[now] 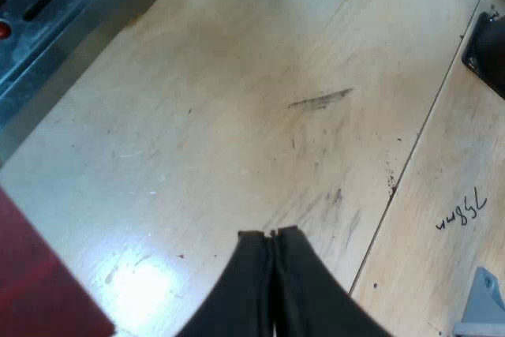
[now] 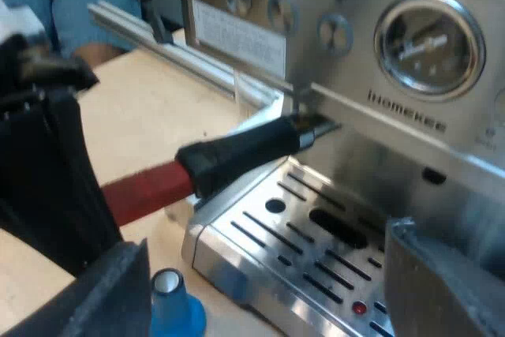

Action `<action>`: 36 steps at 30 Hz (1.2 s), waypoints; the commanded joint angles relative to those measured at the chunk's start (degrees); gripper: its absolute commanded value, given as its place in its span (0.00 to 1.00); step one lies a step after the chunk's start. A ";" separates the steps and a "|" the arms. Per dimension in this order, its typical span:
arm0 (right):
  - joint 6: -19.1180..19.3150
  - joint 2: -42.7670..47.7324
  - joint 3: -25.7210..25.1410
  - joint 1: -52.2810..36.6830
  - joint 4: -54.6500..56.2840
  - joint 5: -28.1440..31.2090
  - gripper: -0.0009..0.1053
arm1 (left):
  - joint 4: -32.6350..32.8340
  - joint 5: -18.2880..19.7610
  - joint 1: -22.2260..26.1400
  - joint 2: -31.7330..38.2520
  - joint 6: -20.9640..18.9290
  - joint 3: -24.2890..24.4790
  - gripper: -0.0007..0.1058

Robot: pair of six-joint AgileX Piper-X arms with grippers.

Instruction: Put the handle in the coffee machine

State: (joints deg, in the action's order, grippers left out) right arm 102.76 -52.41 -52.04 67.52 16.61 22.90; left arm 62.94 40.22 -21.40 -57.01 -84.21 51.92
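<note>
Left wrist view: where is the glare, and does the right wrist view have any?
Left wrist view: a bright patch on the table beside the left gripper; right wrist view: light reflects off the machine's gauge and drip tray.

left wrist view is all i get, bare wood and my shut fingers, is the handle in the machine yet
Observer: It looks so. In the right wrist view the dark handle sticks out from under the espresso machine front, with its red end pointing away from the machine.
Operator: anything loose near it
Observer: A blue tamper stands on the table beside a corner of the drip tray.
Operator: and the other arm, holding anything
Observer: No. The right gripper is open and empty, hanging over the drip tray, apart from the handle.
</note>
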 commanded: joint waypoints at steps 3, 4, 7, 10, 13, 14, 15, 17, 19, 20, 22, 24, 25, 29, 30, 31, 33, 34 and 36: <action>-0.16 0.41 -0.32 0.08 0.61 -0.21 0.60 | -0.37 -2.86 -0.24 0.21 -0.84 -0.01 0.01; -0.14 0.41 -0.32 0.08 0.60 -0.21 0.60 | -0.02 -2.71 -0.24 0.21 -0.84 -0.01 0.01; -0.14 0.41 -0.32 0.08 1.12 -0.21 0.60 | 0.25 -2.74 -0.24 0.36 -0.84 -0.01 0.01; -0.14 0.41 -0.32 0.08 1.46 0.04 0.60 | 0.25 -2.74 -0.24 1.27 -0.84 0.12 0.01; -0.14 0.41 -0.32 0.08 1.79 -0.05 0.60 | 0.25 -2.88 -0.24 3.20 -0.84 0.11 0.01; -0.14 0.41 -0.32 0.08 1.67 -0.04 0.60 | 0.25 -3.41 -0.05 4.07 -0.84 0.11 0.01; -0.14 0.41 -0.32 0.08 1.65 -0.04 0.60 | 0.25 -3.55 -0.01 4.22 -0.84 0.11 0.01; -0.14 0.41 -0.32 0.08 1.66 -1.22 0.60 | 0.25 -6.02 0.04 6.81 -0.84 0.11 0.01; -0.14 0.41 -0.32 0.08 1.66 -2.51 0.60 | 0.25 -6.70 0.04 8.34 -0.70 0.11 0.01; -0.14 0.41 -0.32 0.08 1.66 -3.45 0.60 | 0.25 -7.06 0.04 9.33 -0.71 0.11 0.01; -0.14 0.41 -0.32 0.08 1.66 -4.40 0.60 | 0.25 -7.76 0.04 10.59 -0.71 0.11 0.01; -0.14 0.41 -0.32 0.08 1.66 -5.30 0.60 | 0.25 -8.42 0.04 11.42 -0.71 0.11 0.01; -0.14 0.41 -0.32 0.08 1.53 -6.18 0.60 | 0.25 -9.36 0.14 12.29 -0.71 0.11 0.01; -0.14 0.41 -0.32 0.08 1.09 -9.27 0.60 | 0.25 -12.39 2.10 13.24 -0.71 0.11 0.01; -0.14 0.41 -0.32 0.08 0.89 -9.33 0.60 | 0.25 -12.60 2.48 13.24 -0.71 0.11 0.01; -0.14 0.41 -0.32 0.08 0.66 -9.33 0.60 | 0.25 -12.65 3.33 13.24 -0.71 0.11 0.01; -0.14 0.41 -0.32 0.08 -0.56 -9.32 0.63 | 0.25 -12.64 4.51 13.24 -0.71 0.11 0.01; -0.14 0.41 -0.32 0.08 -1.35 -9.32 0.66 | 0.25 -13.06 5.22 13.24 -0.71 0.11 0.01; -0.14 0.41 -0.32 0.08 -2.00 -9.32 0.71 | 0.25 -14.51 6.31 13.24 -0.71 0.11 0.01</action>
State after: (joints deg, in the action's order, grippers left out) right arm 102.32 -52.41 -52.04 67.52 15.59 14.23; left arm 62.93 26.59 -15.11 -44.13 -84.47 51.92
